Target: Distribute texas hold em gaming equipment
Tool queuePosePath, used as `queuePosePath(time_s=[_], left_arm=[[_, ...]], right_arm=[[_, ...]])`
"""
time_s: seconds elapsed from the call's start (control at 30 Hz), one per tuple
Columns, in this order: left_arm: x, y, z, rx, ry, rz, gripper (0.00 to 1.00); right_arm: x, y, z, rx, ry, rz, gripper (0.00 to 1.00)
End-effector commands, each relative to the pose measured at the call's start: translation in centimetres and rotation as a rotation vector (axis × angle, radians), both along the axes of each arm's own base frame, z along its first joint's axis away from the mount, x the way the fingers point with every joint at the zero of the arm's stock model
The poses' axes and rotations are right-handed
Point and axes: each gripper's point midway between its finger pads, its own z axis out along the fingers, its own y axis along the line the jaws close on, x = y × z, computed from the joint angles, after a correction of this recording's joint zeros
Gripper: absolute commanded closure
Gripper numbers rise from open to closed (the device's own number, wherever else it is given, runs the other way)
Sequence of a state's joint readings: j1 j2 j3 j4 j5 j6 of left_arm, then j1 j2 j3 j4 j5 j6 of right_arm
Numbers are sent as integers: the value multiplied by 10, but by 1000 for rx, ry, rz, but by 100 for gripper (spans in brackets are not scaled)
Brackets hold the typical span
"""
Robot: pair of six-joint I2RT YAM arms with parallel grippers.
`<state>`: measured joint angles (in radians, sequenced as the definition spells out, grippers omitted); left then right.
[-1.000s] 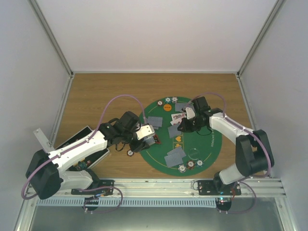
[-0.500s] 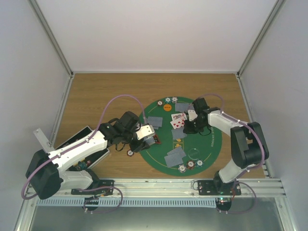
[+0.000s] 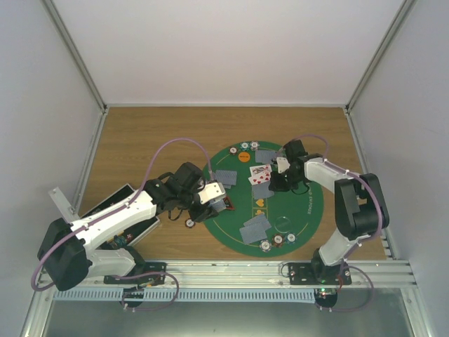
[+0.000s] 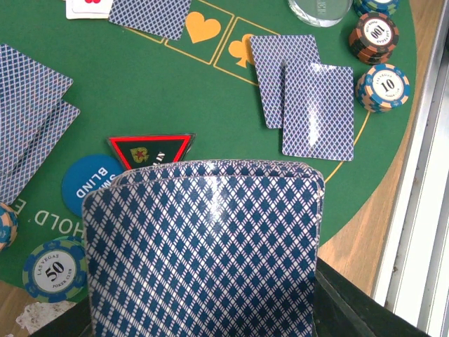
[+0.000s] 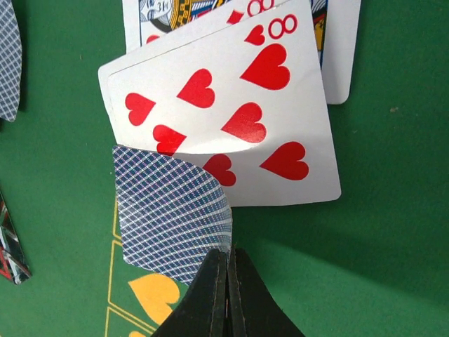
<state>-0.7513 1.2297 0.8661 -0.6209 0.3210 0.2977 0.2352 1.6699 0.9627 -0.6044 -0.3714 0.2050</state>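
Blue-lattice cards point(image 4: 203, 260), red-on-white eight point(image 5: 231, 119), green mat point(image 4: 175, 91), prob. orange suit marks point(image 4: 203, 28)

The triangle marker point(image 4: 151, 149) lies just beside the blind disc point(image 4: 84, 186) on the mat point(image 4: 210, 105).

right fingers point(image 5: 210, 298) pinched fully together; left fingers point(image 4: 351, 312) clamped, mostly hidden.

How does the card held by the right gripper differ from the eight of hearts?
The held card, pinched in the right gripper, shows its blue-patterned back; the eight of hearts shows its face. The held card is curled; the eight of hearts lies flatter, over a face card. Both are playing cards with rounded corners.
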Motion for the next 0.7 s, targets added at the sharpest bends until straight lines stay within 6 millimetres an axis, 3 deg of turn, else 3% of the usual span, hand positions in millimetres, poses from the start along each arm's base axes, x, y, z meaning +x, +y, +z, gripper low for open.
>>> queuePosePath(time_s=[0.0,0.23,0.67], left_arm=[[5,-7,12,-41,-41,-10,48],[5,-8,13,-42,-43,-9,48],[5,-7,13,-41,-46,-10,48]], right_arm=[[17,-1,3,19,-36,-1,100],[25,-2,0,15,-40,-9,99],[23,-21,3,-54,-39,-46,81]])
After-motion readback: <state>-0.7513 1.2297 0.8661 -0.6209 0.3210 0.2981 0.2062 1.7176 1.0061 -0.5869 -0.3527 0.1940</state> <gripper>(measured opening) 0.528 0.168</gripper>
